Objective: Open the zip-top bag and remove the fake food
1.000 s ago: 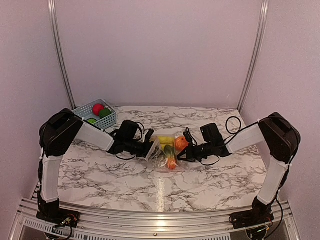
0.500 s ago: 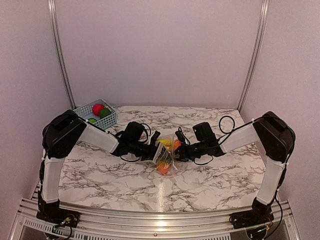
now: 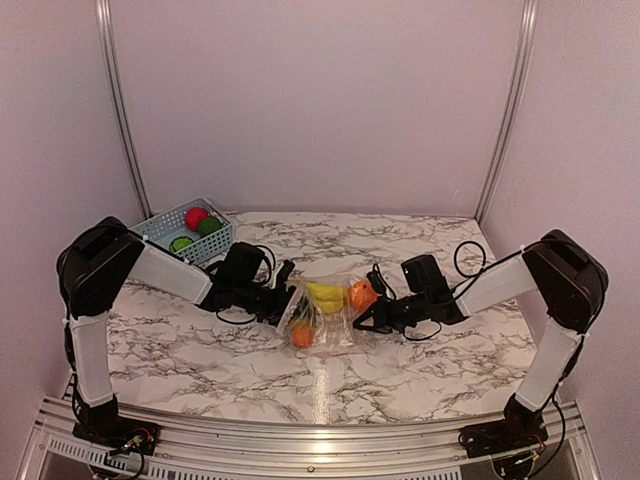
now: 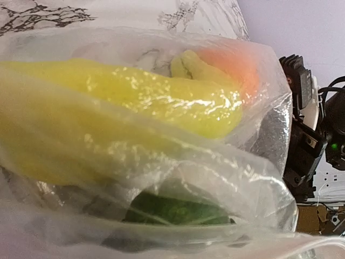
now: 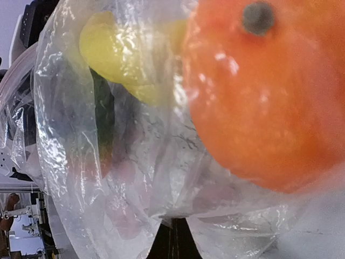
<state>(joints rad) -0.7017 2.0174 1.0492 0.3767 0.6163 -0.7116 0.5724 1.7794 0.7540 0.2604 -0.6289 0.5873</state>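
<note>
The clear zip-top bag (image 3: 325, 318) hangs stretched between my two grippers over the middle of the table. Inside it are fake food pieces: yellow bananas (image 3: 325, 293), an orange (image 3: 362, 292) and a small orange piece (image 3: 302, 336) low in the bag. My left gripper (image 3: 286, 301) is half open, holding the bag's left edge; its fingers are hidden behind plastic in the left wrist view, where the bag (image 4: 259, 178), the bananas (image 4: 135, 102) and a green piece (image 4: 178, 210) fill the frame. My right gripper (image 5: 173, 240) is shut, pinching bag film (image 5: 75, 162) below the orange (image 5: 264, 91).
A blue lattice basket (image 3: 160, 222) stands at the back left, holding a red ball (image 3: 196, 215) and green pieces (image 3: 208, 226). Metal posts rise at the back corners. The right arm (image 4: 307, 135) shows behind the bag in the left wrist view.
The two grippers have drawn apart, left one leftward and right one rightward, and the bag is spread wider between them. The small orange piece has shifted lower and left.
</note>
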